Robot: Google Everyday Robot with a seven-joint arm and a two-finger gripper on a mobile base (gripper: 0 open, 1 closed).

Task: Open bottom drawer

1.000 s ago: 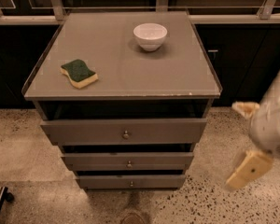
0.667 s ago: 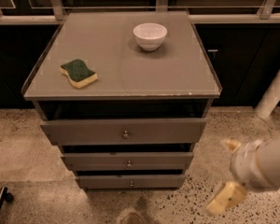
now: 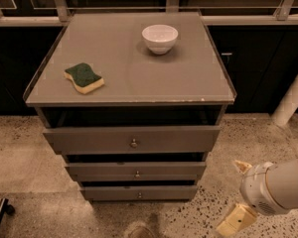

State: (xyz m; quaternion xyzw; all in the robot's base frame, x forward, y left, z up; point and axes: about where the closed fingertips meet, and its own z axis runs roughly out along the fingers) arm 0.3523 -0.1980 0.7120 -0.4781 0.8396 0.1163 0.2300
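Note:
The bottom drawer (image 3: 139,193) is the narrowest, lowest grey-brown front of three stacked drawers, with a small round metal knob (image 3: 139,196). Its front sits slightly behind the middle drawer (image 3: 136,171), and I cannot tell whether it is fully closed. My gripper (image 3: 239,193) is low at the right, beside the cabinet and to the right of the bottom drawer, apart from it. Its two tan fingertips (image 3: 236,220) are spread apart and hold nothing.
The top drawer (image 3: 132,139) is the widest. On the cabinet top (image 3: 139,73) lie a green-and-yellow sponge (image 3: 84,78) and a white bowl (image 3: 160,38). A speckled floor (image 3: 20,157) surrounds the cabinet. A white post (image 3: 292,100) stands at the right.
My gripper has dropped lower and slightly left, from beside the top drawer to beside the bottom drawer. The drawers, sponge and bowl have not moved.

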